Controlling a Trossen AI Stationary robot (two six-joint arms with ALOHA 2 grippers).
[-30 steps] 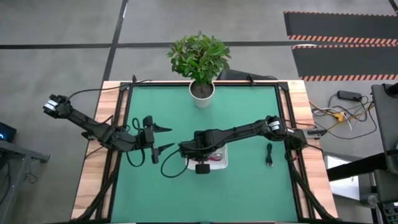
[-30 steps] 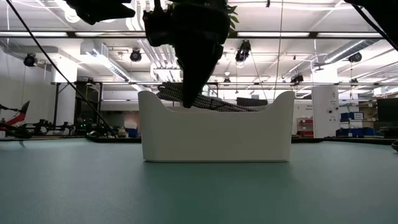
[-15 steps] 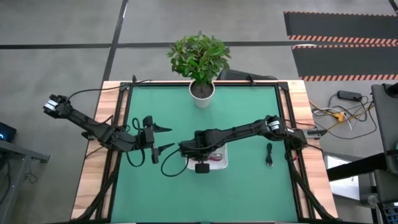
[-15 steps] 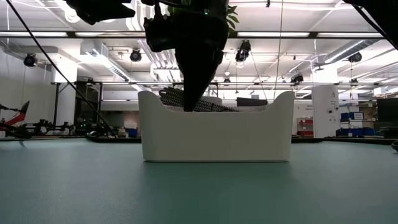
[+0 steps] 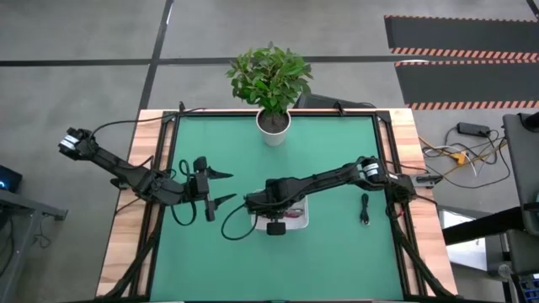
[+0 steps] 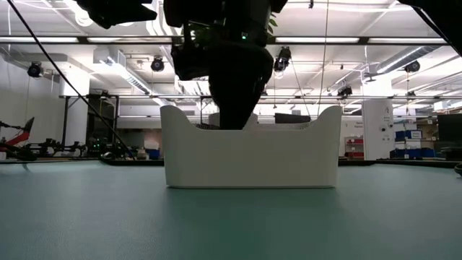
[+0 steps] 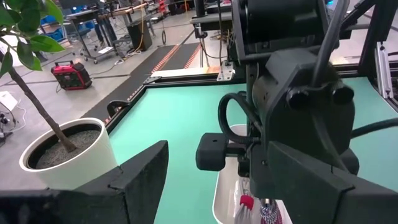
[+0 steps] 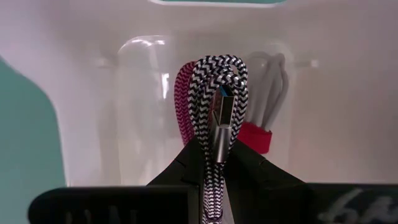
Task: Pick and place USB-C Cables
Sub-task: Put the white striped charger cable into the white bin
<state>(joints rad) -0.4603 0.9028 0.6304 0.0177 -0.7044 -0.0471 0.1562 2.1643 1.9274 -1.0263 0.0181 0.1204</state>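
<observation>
- The right gripper [image 8: 214, 163] is lowered into the white tray [image 5: 301, 220], which sits near the middle of the green worktop [image 5: 337, 261], slightly toward its front edge. Its fingers are pinched tight on a bundled braided cable [image 8: 217, 106] with a black-and-white weave, the metal plug showing between the loops.
- Lying in the tray right behind that bundle are a magenta-pink cable [image 8: 184, 99] and a white-grey cable [image 8: 272, 87] with a red band; the held bundle hangs just in front of both.
- From table height, the right arm's dark wrist [image 6: 234, 65] drops behind the tray's near wall [image 6: 253, 155], which hides the fingertips and the cables inside.
- A black cable [image 5: 365, 209] lies on the worktop near its right edge, well apart from the tray and close to the right arm's base.
- The left gripper [image 5: 221, 187] waits over the left half of the worktop, fingers spread wide and holding nothing, pointing toward the tray.
- A potted plant [image 5: 271, 84] in a white pot stands at the middle of the worktop's back edge, clear of both arms.
- The right arm's own black cable loops in the air between the left gripper and the tray.
</observation>
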